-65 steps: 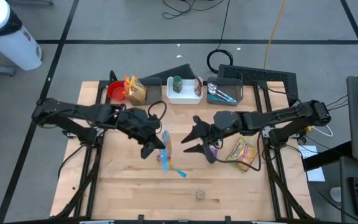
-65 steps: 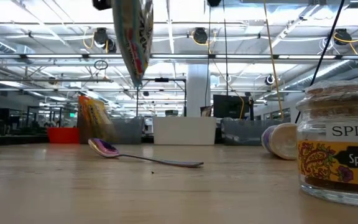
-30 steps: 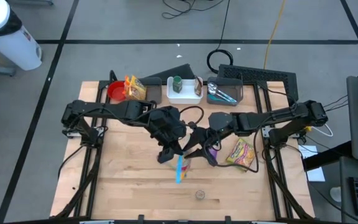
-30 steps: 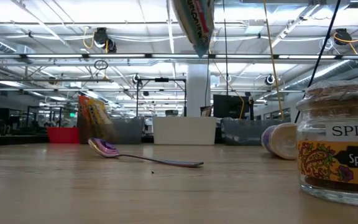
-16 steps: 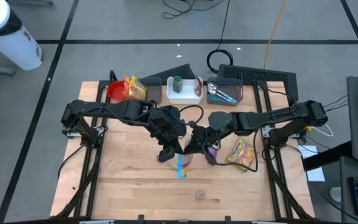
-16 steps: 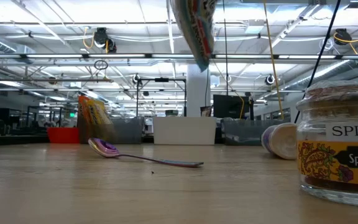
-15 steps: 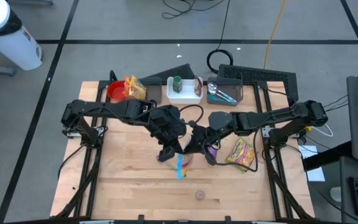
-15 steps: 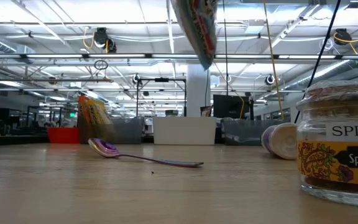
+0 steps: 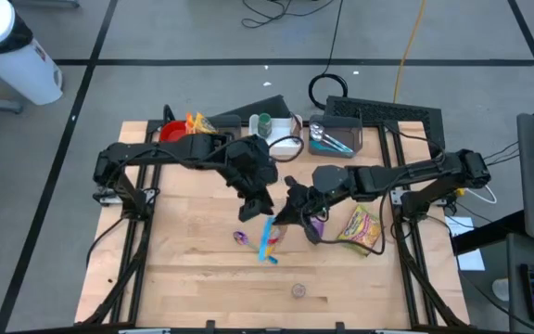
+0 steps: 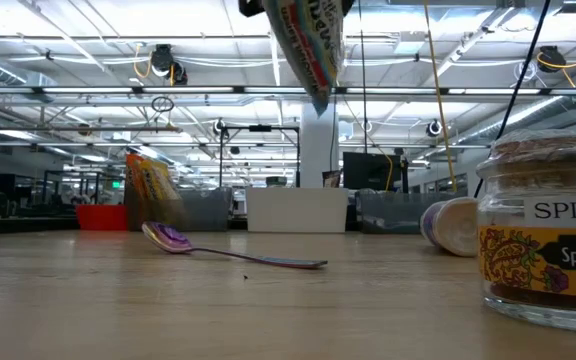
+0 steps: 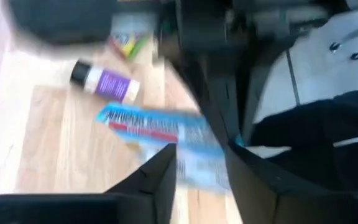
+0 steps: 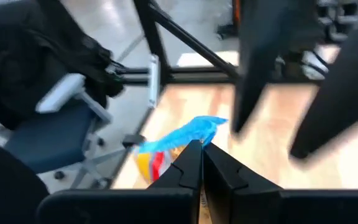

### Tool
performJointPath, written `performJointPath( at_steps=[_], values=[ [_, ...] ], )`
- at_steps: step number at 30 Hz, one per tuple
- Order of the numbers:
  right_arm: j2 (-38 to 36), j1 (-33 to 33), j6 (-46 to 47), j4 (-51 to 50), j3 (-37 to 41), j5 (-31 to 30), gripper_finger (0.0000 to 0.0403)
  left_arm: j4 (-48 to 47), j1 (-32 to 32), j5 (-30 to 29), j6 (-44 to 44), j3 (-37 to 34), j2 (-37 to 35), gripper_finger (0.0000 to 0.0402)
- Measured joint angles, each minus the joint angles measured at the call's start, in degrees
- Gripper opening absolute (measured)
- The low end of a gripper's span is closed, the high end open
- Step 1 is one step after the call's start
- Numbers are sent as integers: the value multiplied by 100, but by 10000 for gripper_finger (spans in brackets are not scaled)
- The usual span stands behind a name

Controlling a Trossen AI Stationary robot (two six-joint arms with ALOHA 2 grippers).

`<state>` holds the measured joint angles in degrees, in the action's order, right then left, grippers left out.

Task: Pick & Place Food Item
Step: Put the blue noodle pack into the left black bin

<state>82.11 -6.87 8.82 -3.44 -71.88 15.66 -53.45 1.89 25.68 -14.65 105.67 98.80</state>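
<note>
Glossy plastic snack packet [image 9: 267, 239]; matt wooden table [image 9: 184, 260].

From the low view my snack packet [image 10: 308, 45] runs off the top edge, so the grip on it is out of sight there, and the spice jar [image 10: 548, 235] is cut by the right edge with its label reading only partway. My left wrist view is smeared (the packet's lettering cannot be read, and a dark blurred shape hides the far end of it), while in my right wrist view the two dark uprights beyond my right gripper [image 12: 202, 149] are too blurred to name. From above, my arms cover part of the counter [image 9: 193, 278], and the small round thing [image 9: 298, 290] near its front edge is too tiny to identify.
</note>
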Motion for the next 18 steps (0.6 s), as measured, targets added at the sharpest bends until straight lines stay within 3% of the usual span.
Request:
performJointPath(
  at_steps=[5, 9, 14, 18],
  values=[
    [-224, 231, -5, -624, -1, -526, 0, -1253, 506, 79, 289, 0, -269, 186],
    [-406, 584, 156, -605, 2, -728, 0, -1963, 717, -441, 533, 0, -569, 202],
    [-649, 923, 273, -503, -7, -1246, 0, -1718, 756, -1190, 705, -42, -912, 209],
    [-786, 1095, 288, -557, -2, -1574, 0, -1078, 767, -1368, 881, -69, -883, 209]
  ],
)
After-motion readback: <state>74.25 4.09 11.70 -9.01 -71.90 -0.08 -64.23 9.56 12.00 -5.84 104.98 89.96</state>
